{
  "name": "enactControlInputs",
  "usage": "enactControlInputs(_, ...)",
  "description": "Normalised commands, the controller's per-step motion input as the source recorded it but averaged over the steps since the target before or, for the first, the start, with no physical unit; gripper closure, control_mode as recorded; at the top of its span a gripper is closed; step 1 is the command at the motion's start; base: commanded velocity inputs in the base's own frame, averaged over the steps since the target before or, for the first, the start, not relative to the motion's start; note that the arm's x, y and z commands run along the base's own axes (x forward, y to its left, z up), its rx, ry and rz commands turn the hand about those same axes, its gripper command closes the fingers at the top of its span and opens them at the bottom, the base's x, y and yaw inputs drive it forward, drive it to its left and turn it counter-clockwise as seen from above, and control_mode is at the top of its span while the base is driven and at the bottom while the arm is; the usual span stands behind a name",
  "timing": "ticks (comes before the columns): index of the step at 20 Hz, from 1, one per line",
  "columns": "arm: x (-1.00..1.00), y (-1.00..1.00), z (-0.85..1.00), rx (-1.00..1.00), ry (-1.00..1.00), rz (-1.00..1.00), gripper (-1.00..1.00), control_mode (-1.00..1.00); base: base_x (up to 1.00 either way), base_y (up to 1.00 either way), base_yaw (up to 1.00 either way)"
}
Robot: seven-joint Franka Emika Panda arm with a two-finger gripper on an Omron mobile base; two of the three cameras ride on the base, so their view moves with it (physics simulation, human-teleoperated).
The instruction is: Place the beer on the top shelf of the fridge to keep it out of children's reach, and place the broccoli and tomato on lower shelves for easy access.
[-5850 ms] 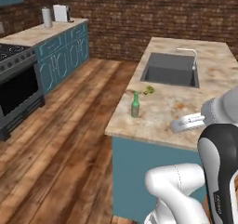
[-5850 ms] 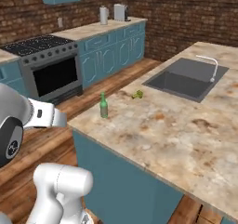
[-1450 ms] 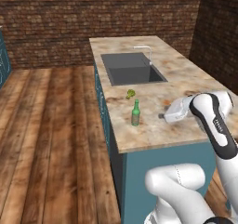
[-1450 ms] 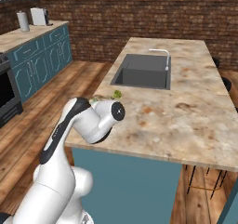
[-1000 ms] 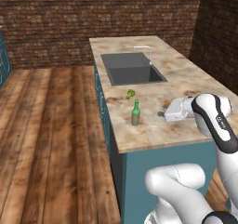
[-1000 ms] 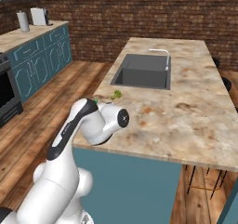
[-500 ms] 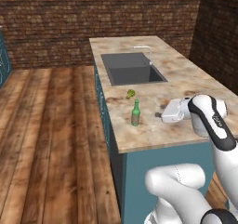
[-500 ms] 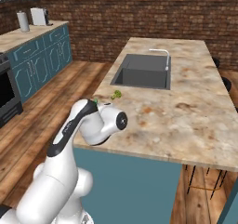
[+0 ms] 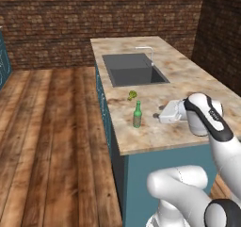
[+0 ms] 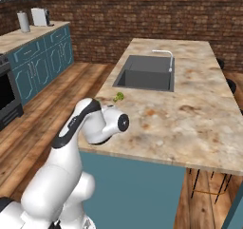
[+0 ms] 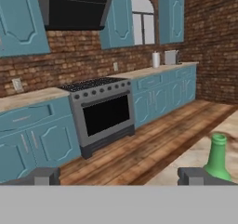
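You are in a kitchen with brick walls and a wood floor (image 9: 52,127). In front of you is a speckled stone surface (image 9: 188,85) with a dark sink (image 9: 132,69) and a faucet (image 9: 147,53) set in it. The beer (image 9: 137,115) stands up straight near the left edge of the surface. The broccoli (image 9: 132,94) lies just beyond it, between the bottle and the sink. Your fingers (image 11: 116,175) are spread wide apart and hold nothing. They point sideways at the bottle from its right and do not touch it. In the hand view the green bottle neck sits by one fingertip. Far behind it you see a stove (image 11: 100,111) and teal cabinets (image 11: 160,93).
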Motion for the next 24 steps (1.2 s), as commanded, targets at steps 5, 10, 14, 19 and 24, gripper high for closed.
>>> enactControlInputs(5,0.29,0.00,-0.22,0.00,0.00,0.00,-1.00,-1.00,0.00,0.00,0.00)
enactControlInputs(10,0.32,0.00,-0.22,0.00,0.00,0.00,-1.00,-1.00,0.00,0.00,0.00)
enactControlInputs(14,0.33,0.00,-0.19,0.00,0.00,0.00,-1.00,-1.00,0.00,0.00,0.00)
enactControlInputs(19,0.33,0.00,-0.13,0.00,0.00,0.00,-1.00,-1.00,0.00,0.00,0.00)
enactControlInputs(24,0.31,0.04,-0.12,0.00,0.00,0.00,-1.00,-1.00,0.00,0.00,0.00)
